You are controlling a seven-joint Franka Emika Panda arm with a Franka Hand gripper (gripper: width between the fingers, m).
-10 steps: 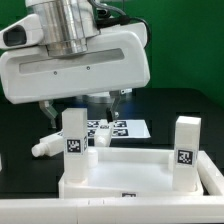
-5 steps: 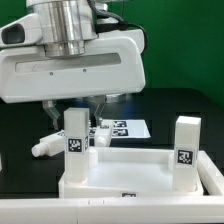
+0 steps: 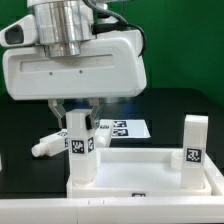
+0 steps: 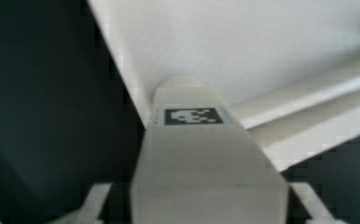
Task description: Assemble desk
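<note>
Green wall [image 3: 190,50] is filling the background, and a black table [image 3: 18,175] is carrying the white desk parts. Up front the rimmed tabletop panel [image 3: 135,172] is lying flat, with two blocky legs standing upright in it. The near leg [image 3: 80,155] is standing at the corner on the exterior view's left, and the far leg [image 3: 193,148] at the corner on the exterior view's right. Both are showing a black-and-white tag on the face toward the camera.

The gripper [image 3: 80,115] is hanging straight over the near leg under the arm's wide white hand, and its fingers [image 3: 96,108] are pressing against the leg's top from both sides, closed on it. In the wrist view the near leg [image 4: 198,160] is running down the middle of the picture, tag facing up. It is sitting between the pale fingers [image 4: 102,203] of the gripper [image 4: 198,205], with the tabletop panel [image 4: 248,50] beyond it.

A third piece, the loose leg [image 3: 45,145], is lying on its side on the table, just beyond the panel on the exterior view's left. The marker board [image 3: 128,128] is lying flat farther back, partly hidden behind the near leg and the hand.
</note>
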